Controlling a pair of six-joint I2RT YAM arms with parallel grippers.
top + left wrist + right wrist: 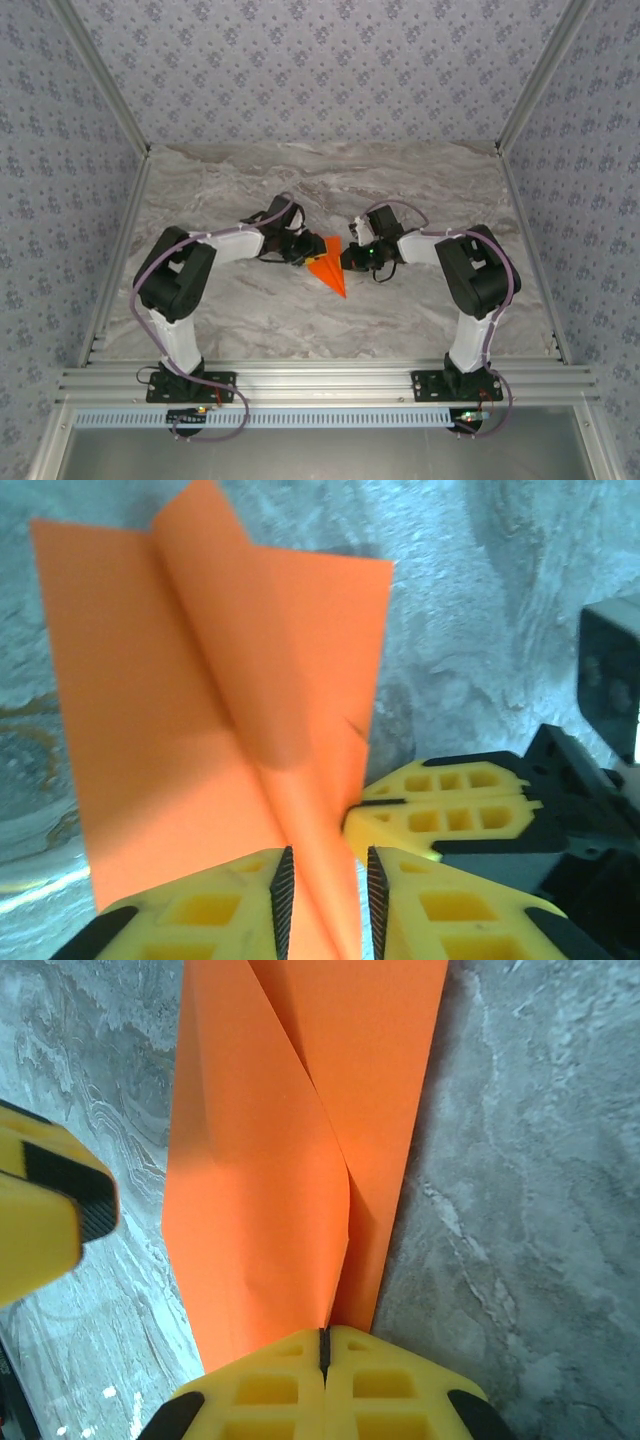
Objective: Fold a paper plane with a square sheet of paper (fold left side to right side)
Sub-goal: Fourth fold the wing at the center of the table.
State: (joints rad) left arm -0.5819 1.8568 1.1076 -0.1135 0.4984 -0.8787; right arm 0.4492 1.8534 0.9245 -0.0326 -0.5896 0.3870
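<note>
The left gripper (328, 905) stands with its jaws partly apart, straddling a raised ridge of the paper plane (200, 680). The orange ridge runs up between the black pads (284, 895). The near pad looks to brush the paper, while a sliver of gap shows on the other side, so this reads as a bracket around the crease and not a firm pinch. That placement suits drawing the two halves together along the centre line.

Just beside it, across the ridge, the right gripper (323, 1355) has its jaws shut tight, and the joined tips meet the paper's edge where the layers converge. I cannot tell whether a layer is nipped between the tips or only pressed under them. Either way the likely purpose is to anchor the sheet so it does not slide while the other side is worked.

Ahead of the left fingers the paper spreads into a broad flat wing on one side and a narrower panel on the other, with one flap curling upward at the far end. From above, the plane lies between the two grippers as a pointed kite, its tip toward the arm bases. All around it is the bare marbled table (480, 600).
</note>
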